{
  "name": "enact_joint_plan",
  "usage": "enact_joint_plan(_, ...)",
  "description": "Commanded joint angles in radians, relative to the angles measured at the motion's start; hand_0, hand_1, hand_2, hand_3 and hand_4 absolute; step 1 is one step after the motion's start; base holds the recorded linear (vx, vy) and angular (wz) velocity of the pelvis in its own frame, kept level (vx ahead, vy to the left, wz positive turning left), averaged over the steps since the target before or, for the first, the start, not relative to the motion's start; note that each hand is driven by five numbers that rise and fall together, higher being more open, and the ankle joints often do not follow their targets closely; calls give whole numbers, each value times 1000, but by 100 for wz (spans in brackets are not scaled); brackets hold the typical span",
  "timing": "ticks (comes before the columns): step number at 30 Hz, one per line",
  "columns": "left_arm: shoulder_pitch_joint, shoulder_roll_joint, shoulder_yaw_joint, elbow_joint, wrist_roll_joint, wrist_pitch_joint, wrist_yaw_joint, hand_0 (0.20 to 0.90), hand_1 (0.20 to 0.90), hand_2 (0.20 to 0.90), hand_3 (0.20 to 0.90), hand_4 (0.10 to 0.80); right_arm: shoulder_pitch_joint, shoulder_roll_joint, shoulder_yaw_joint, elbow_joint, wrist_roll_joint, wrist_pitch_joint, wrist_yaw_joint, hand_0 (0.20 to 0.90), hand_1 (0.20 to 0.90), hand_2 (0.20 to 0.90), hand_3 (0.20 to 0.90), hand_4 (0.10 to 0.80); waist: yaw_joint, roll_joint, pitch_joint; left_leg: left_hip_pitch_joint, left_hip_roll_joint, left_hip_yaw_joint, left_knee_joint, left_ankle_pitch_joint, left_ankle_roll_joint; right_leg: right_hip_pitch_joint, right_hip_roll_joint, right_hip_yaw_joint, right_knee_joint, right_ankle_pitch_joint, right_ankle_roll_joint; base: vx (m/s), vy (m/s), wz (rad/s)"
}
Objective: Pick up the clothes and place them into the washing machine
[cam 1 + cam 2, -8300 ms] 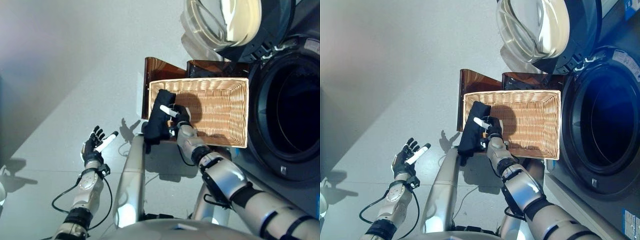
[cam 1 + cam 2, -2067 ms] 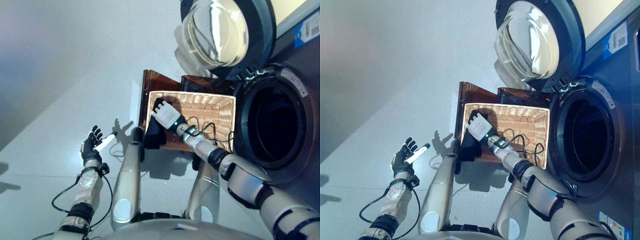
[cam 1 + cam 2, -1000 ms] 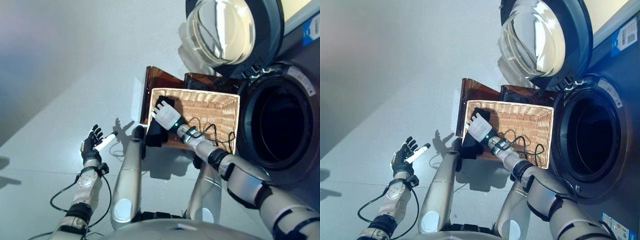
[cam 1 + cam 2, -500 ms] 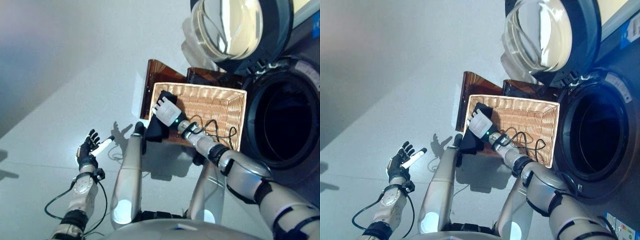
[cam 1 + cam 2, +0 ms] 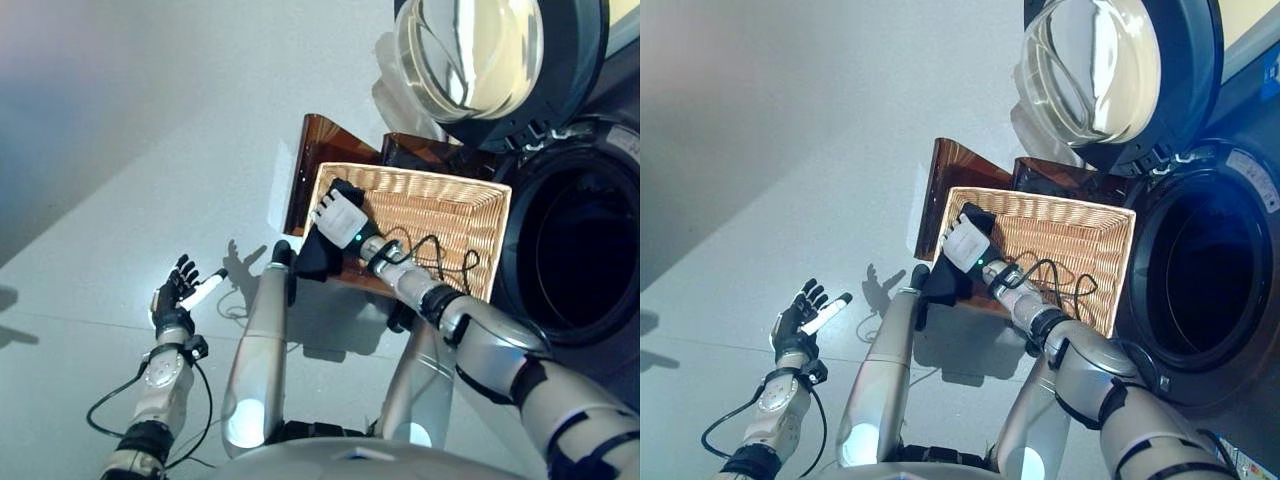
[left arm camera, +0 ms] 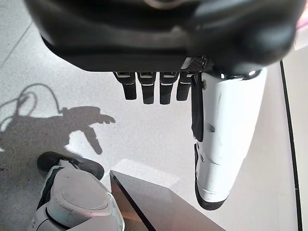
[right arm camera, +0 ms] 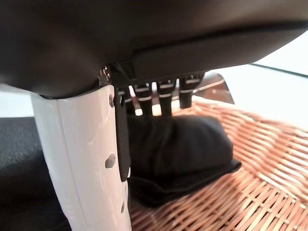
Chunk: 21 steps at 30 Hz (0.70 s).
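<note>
Black clothing (image 5: 322, 250) is lying draped over the wicker basket's (image 5: 470, 215) corner rim farthest from the washing machine (image 5: 575, 250), one end inside, the other hanging outside. Beside the basket, the machine's drum is standing open, its round door (image 5: 490, 55) swung clear. Bare grey floor (image 5: 120, 130) is stretching away on the basket's other side. The right hand (image 5: 340, 218) is resting over the clothing, fingers (image 7: 159, 96) extended above the fabric, gripping nothing. The left hand (image 5: 178, 295) is hovering well apart from the basket, fingers relaxed and empty.
</note>
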Motion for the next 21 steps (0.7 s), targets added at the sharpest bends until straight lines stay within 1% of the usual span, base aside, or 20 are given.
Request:
enact_joint_plan(1, 54, 93, 45, -59, -3, -76, 4, 900, 900, 900, 900, 800, -56, 13, -15, 20, -46, 3, 0, 200, 200, 200, 200, 300, 27, 29, -38, -28, 41, -31, -24, 2, -44, 4, -29, 77, -31, 28, -9, 0, 0, 0)
enact_joint_plan(21, 50, 95, 52, -54, 3, -72, 4, 900, 900, 900, 900, 800, -60, -4, -21, 7, -53, 9, 10, 200, 200, 200, 200, 300, 13, 25, -29, -20, 44, -26, -17, -8, -40, 3, -26, 87, -25, 23, -7, 0, 0, 0)
